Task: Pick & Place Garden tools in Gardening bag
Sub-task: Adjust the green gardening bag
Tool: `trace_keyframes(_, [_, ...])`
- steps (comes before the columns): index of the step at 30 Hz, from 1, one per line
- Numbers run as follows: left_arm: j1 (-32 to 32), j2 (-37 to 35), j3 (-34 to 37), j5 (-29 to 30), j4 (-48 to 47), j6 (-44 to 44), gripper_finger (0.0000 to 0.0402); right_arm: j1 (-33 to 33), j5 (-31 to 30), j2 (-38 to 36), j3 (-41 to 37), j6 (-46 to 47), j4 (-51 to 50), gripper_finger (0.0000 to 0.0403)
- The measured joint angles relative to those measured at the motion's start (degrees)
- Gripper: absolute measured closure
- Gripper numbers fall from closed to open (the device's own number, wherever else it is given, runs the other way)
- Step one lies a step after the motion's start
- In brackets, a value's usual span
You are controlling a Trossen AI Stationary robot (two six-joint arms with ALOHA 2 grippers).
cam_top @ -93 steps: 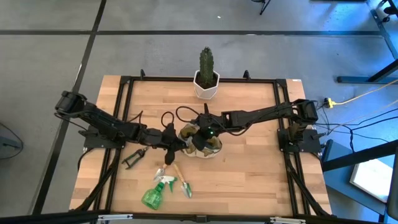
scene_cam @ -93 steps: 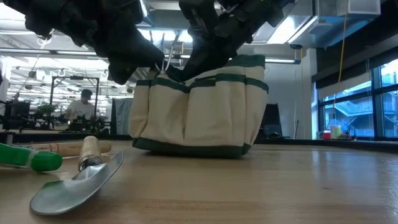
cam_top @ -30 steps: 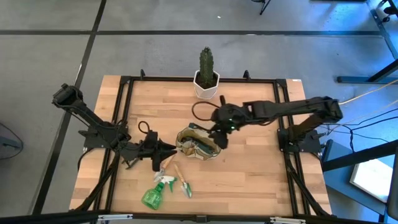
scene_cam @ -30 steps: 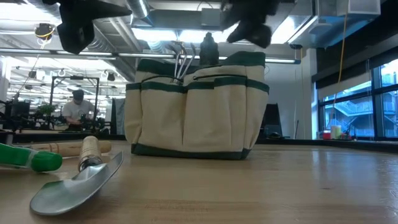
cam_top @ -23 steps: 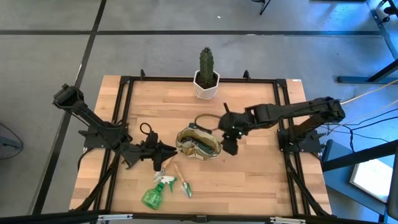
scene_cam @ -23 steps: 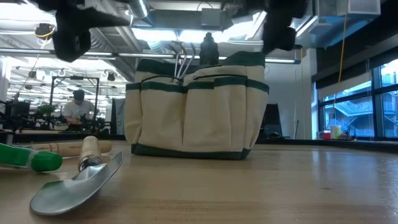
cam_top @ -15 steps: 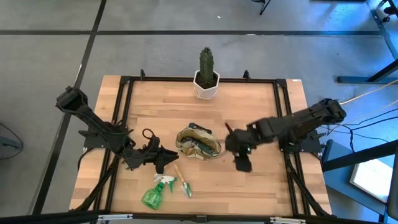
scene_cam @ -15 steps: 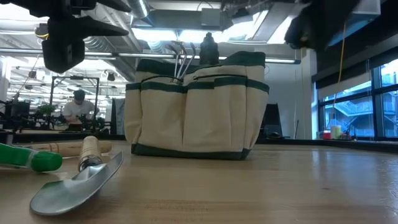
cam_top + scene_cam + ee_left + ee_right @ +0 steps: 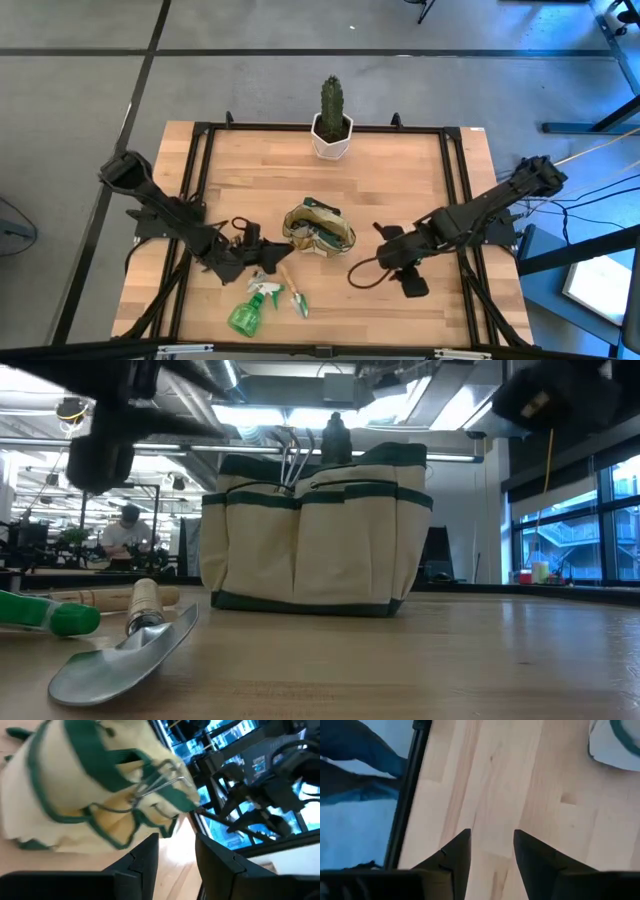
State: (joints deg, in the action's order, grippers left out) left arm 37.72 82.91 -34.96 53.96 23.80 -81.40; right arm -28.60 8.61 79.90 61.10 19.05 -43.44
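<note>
Left pincer [image 9: 262,262], fingers parted and empty, hovers just beside the gardening bag [image 9: 320,229]; trowel [image 9: 293,291] and spray bottle [image 9: 247,311] lie nearby on the table [image 9: 400,180]. Right pincer [image 9: 490,851], released, is farther off.

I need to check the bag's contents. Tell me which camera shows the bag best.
The low view: the bag stands whole, side-on, with a tool's metal prongs sticking out the top. The high view shows its open top only small; the left wrist view, a tilted part; the right wrist view, just a corner.
</note>
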Motion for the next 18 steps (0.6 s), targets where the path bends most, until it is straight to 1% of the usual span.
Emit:
trace_keyframes(1, [-0.1,1.0,-1.3,0.8,-0.5,0.5,0.0287,0.0,0.2,-1.5,-3.0,0.3,3.1,0.0253])
trace_keyframes(4, [0.0,3.4,-5.1,3.9,-3.2,1.0,0.0302,0.7,2.2,-7.6,-13.3,4.3,16.8,0.0253])
trace_keyframes(6, [0.0,4.5,-7.4,4.0,-5.9,0.6,0.0313,1.7,2.7,-11.9,-20.2,7.6,27.0,0.0253])
trace_keyframes(8, [-0.3,5.3,-9.2,3.5,-10.4,-1.2,0.0322,3.1,1.8,-15.9,-26.0,9.8,33.4,0.0253])
trace_keyframes(9, [-0.5,5.7,-9.9,2.2,-12.7,-3.3,0.0327,3.9,0.9,-17.4,-28.0,10.4,35.4,0.0253])
trace_keyframes(10, [-0.6,5.7,-10.1,1.7,-15.4,-5.6,0.0331,4.7,-0.8,-18.9,-29.6,10.8,37.0,0.0253])
trace_keyframes(12, [-0.7,5.9,-10.4,0.2,-19.5,-10.6,0.0341,6.5,-4.7,-21.0,-31.3,10.8,36.8,0.0253])
trace_keyframes(15, [-0.7,6.0,-10.5,-0.6,-25.9,-18.0,0.0357,8.9,-10.5,-21.4,-31.5,7.4,36.7,0.0253])
trace_keyframes(16, [-0.8,6.0,-10.5,-1.1,-27.9,-20.3,0.0363,9.8,-11.2,-21.4,-31.5,6.9,37.6,0.0253])
trace_keyframes(18, [-0.9,6.0,-10.5,-1.2,-32.0,-24.5,0.0374,12.0,-10.4,-20.6,-31.4,7.4,40.2,0.0253])
